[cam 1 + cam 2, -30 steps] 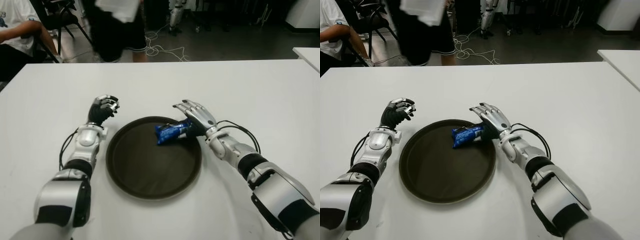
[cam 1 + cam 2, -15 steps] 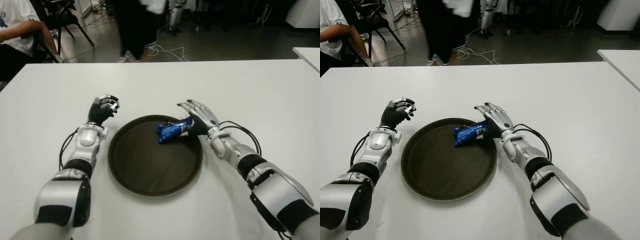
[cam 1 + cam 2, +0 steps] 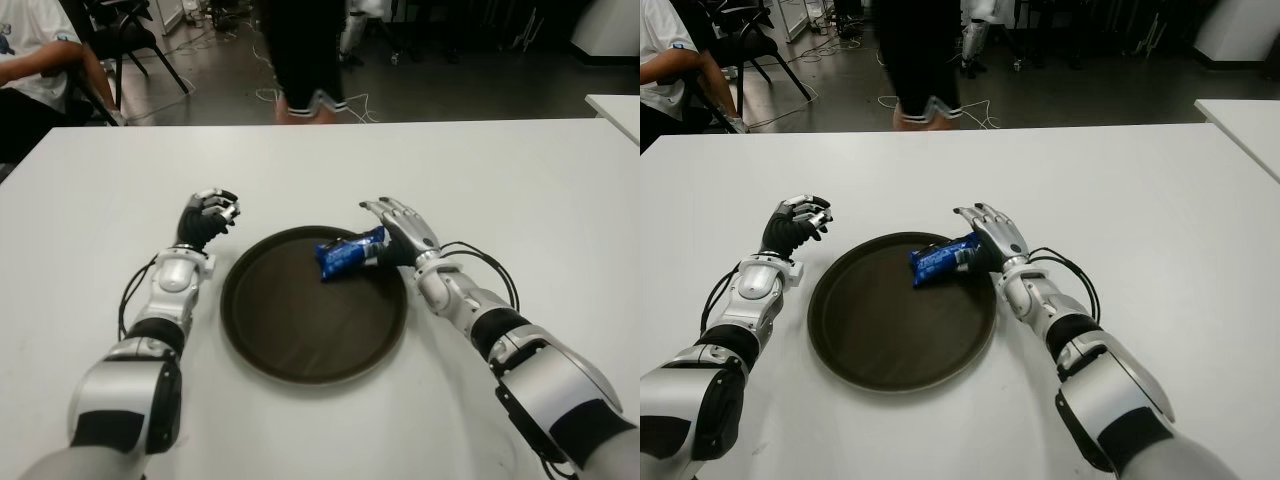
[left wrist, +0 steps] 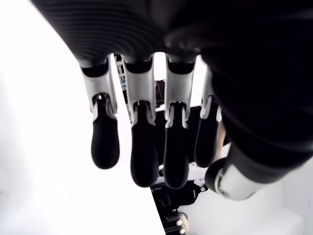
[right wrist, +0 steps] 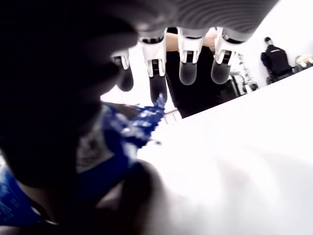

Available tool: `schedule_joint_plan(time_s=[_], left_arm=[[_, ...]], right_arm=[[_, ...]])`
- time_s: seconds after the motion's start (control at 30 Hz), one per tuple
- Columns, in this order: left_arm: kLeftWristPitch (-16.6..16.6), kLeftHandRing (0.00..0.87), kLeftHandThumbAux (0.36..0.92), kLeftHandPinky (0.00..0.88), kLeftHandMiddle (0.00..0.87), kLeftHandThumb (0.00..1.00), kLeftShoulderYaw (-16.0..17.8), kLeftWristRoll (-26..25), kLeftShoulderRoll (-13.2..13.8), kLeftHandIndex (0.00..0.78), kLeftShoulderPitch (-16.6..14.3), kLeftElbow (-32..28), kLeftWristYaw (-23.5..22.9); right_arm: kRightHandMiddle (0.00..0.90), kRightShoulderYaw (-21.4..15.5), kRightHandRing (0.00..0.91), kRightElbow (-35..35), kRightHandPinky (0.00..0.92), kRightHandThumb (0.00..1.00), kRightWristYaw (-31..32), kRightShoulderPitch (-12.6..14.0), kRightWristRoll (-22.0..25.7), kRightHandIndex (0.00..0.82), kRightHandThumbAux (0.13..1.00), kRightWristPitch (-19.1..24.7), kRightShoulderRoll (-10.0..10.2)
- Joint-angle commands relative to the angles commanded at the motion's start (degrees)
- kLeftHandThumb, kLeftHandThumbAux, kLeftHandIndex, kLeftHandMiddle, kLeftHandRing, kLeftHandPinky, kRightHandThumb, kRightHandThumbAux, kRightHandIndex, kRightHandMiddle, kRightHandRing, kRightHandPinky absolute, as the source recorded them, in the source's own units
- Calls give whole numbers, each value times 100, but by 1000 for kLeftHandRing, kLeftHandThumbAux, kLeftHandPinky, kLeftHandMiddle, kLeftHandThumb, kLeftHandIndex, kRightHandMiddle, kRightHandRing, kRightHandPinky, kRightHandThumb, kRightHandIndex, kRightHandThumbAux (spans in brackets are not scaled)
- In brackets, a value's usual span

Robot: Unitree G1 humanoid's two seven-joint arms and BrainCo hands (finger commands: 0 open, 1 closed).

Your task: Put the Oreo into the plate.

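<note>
Shifted slightly up and right since a second ago: right hand (image 3: pixel 398 232) and blue Oreo (image 3: pixel 348 255) pack, now at the plate's (image 3: pixel 300 340) far right rim; person behind the table (image 3: pixel 320 160) walked rightward; pack held over the dark plate, pinched between thumb and palm, with the four fingers (image 5: pixel 188 71) stretched out above it, likely loosening for release; pack tilted, one end low toward the plate floor, contact unclear; left hand (image 3: pixel 207 218) idle just left of the plate, fingers curled, empty, clear of the drop.
</note>
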Motion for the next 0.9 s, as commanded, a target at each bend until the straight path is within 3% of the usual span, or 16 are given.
schedule_joint_plan(time_s=[0.27,0.6,0.77,0.9], left_arm=[[96,558,716,592,531,691,46,-39,-15,425,-16,43,-9],[70,557,715,588,533,692,-10,14,-18,425,-23,20,36],[89,550,716,579,524,691,-57,60,3,425,-30,23,54],[104,548,716,574,522,691,-72,62,7,425,-36,26,57]], right_arm=[[54,-26,21,-28,20,27,-7,25,22,101,833,-172,-25],[84,-9,94,-162,111,0,496,72,78,95,783,-768,-155],[68,137,90,-711,104,0,629,200,-38,81,740,-1427,-406],[48,104,67,-1045,71,0,756,275,-9,69,714,-1682,-543]])
